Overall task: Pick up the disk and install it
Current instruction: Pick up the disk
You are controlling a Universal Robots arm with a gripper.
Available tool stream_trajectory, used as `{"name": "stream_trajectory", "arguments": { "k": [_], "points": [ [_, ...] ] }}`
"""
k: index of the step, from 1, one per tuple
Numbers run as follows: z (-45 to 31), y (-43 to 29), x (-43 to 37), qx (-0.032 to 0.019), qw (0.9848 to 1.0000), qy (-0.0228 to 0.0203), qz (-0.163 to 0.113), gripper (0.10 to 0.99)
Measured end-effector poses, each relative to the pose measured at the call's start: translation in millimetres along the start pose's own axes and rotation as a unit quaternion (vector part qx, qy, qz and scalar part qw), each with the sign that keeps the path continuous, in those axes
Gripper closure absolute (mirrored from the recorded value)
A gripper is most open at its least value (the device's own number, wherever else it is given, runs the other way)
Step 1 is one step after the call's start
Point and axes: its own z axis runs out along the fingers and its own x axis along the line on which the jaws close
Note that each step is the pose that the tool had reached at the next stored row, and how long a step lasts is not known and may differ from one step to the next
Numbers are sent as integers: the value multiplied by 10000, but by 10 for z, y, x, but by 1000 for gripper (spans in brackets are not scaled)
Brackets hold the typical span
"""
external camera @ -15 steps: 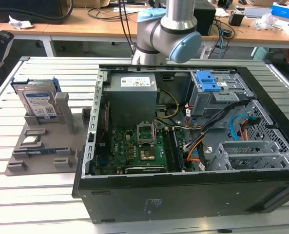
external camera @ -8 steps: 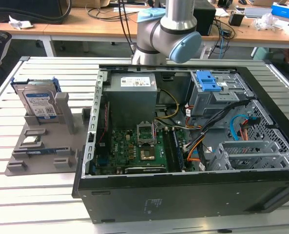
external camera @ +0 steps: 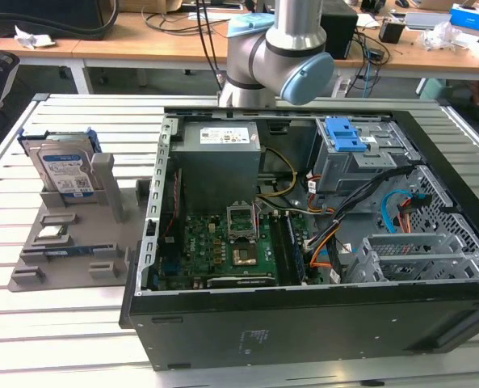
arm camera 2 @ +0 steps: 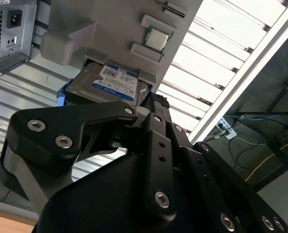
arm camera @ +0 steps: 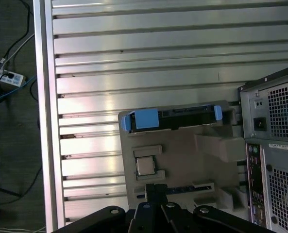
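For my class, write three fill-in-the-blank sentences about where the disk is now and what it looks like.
1. The disk stands ____ in the grey holder.
2. The grey holder sits on the exterior view's ____ of the open computer case.
3. The disk's plastic carrier frame is ____ in colour.
Missing words: upright; left; blue.

The grey holder (external camera: pixel 77 236) hides the bottom of the disk (external camera: pixel 61 168), and the exterior view's top edge cuts off the arm (external camera: pixel 281 50).
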Motion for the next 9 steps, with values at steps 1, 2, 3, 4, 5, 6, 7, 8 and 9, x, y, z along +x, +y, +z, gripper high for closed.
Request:
{"name": "stream_trajectory", "arguments": {
  "k": [1,2,3,4,5,6,7,8,9],
  "points": [
    [0,0,0,0,10000,0,0,980],
    [0,0,0,0,10000,0,0,980],
    [0,0,0,0,10000,0,-6,980],
    [0,1,0,-2,10000,3,-76,980],
    [0,1,1,-3,9999,5,-109,980],
    [0,1,1,-4,9999,7,-149,980],
    [0,1,0,-5,9998,10,-222,980],
    [0,0,0,-7,9996,13,-288,980],
    [0,1,0,-8,9994,15,-343,980]
  ]
}}
